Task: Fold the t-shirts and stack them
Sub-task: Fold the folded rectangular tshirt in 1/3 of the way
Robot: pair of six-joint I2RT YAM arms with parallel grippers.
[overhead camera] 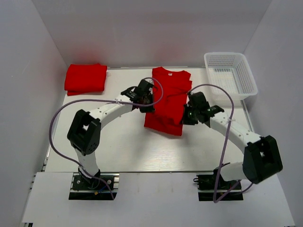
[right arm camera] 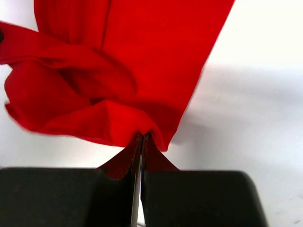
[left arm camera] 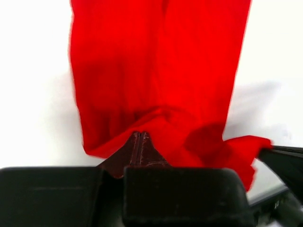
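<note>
Pinching, left: left gripper (overhead camera: 145,101) clamped tight on the left edge of the shirt (overhead camera: 168,97); in the wrist view, fingertips pressed together with red cloth bunched round them.
Pinching, right: right gripper (overhead camera: 188,113) clamped tight on the right edge of the same shirt; in the wrist view, tips together, cloth gathered into rumpled folds just beyond them.
Shirt: mid-table, between the two grippers, folded into a long strip running far to near; collar end at the far side, near end angled slightly to the left.
Folded shirt (overhead camera: 85,78): far left corner of the table (overhead camera: 128,149), lying flat as a neat rectangle, well apart from both arms.
Basket (overhead camera: 225,55): white mesh, far right corner, near the right arm but not touching it or the shirt.
</note>
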